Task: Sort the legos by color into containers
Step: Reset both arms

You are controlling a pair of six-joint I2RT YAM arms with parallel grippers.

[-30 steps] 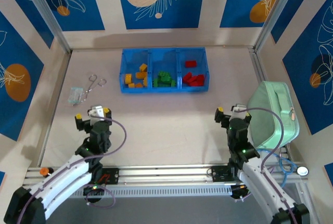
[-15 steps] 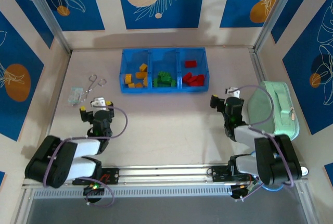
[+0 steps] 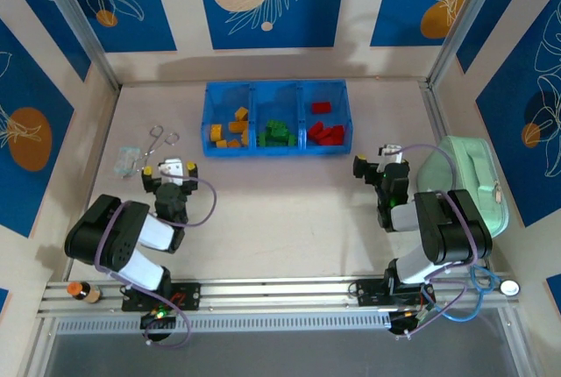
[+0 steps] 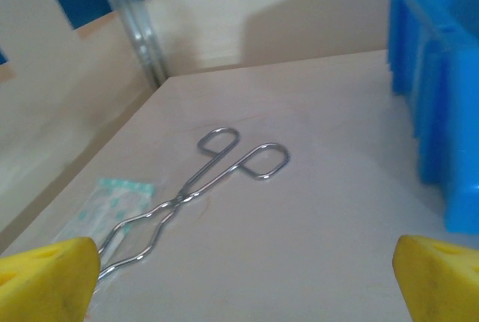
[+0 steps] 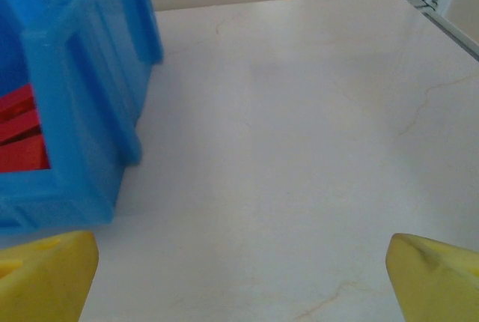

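**Operator:** What's on my left?

**Spotter:** Your left gripper [image 3: 171, 168] sits low on its side of the table, well short of the tray. Its jaws are spread wide with nothing between them. Just ahead of it lie the scissors [image 3: 162, 138] and the clear packet [image 3: 129, 160]. Neither is yours to sort, so leave them alone.

**Operator:** And the legos?

**Spotter:** Every one I can find lies inside the blue tray [image 3: 254, 152]. The yellow-orange bricks [image 3: 228, 130] are in the left compartment, the green bricks [image 3: 277, 133] in the middle one and the red bricks [image 3: 324, 130] in the right one. Each colour keeps to its own compartment, as far as the overhead view lets me tell.

**Operator:** My right side?

**Spotter:** Your right gripper [image 3: 377, 163] is near the tray's right front corner but apart from it. It is released too and carries nothing. The mint-green case [image 3: 460, 188] is just beside that arm.

**Operator:** So which step am I on?

**Spotter:** I'd judge the sorting itself done and you're at the closing check. The next move calls for no grasp. Look over the bare tabletop, especially around the scissors and the case, for a stray brick. If you find one, drop it in with its own colour. If not, keep both claws loose and bring the arms to rest clear of the tray.
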